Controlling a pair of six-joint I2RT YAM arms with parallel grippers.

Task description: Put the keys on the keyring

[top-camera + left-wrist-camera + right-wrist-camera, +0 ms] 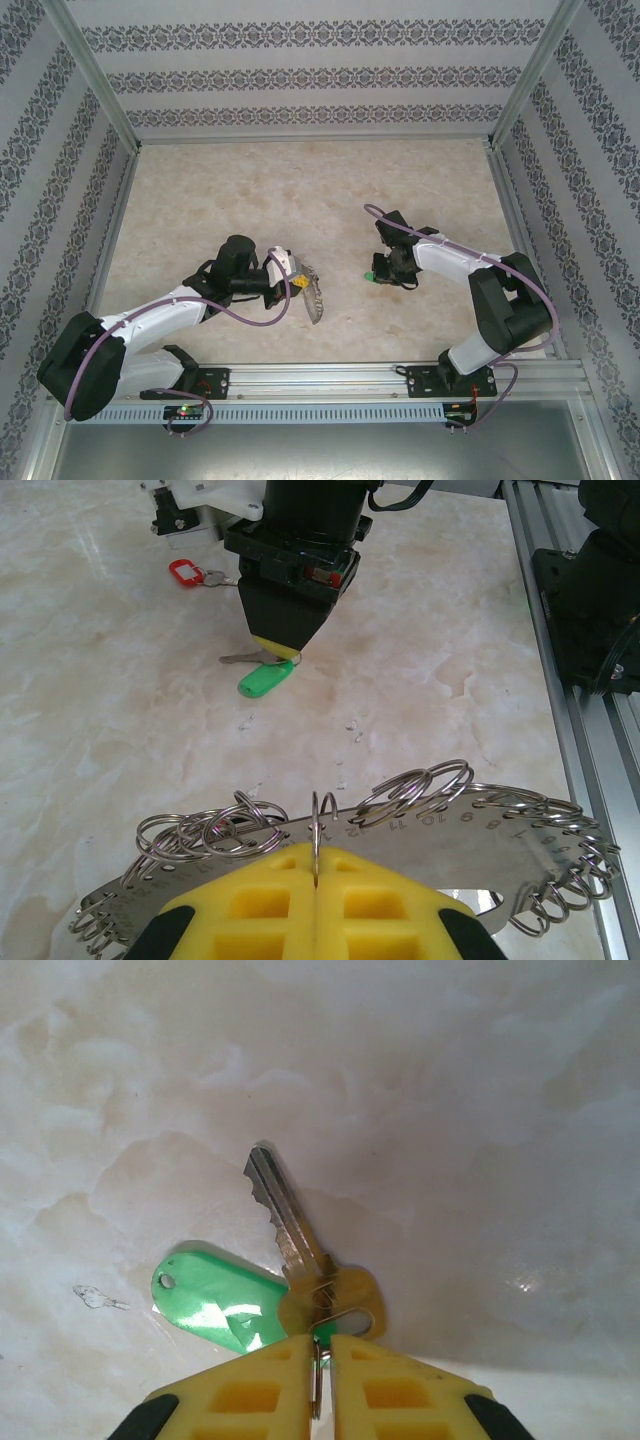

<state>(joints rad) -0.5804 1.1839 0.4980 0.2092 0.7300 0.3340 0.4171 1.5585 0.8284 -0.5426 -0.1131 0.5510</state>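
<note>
Two claws work over the tabletop (250, 190). The left claw (316, 868) is pinched fully shut on a small loop at the edge of the keyring (480, 830), whose rim is fringed with many wire rings. The right claw (318, 1350) has its tips almost together, on either side of the thin wire loop of the green key (285, 1220). That key lies flat on the tabletop, well apart from the keyring. The red key (185, 573) lies near the right claw, on the side away from the keyring.

Keyring (312, 298) L; keys (373, 275) R on table (250, 180) (well apart, nr front).
</note>
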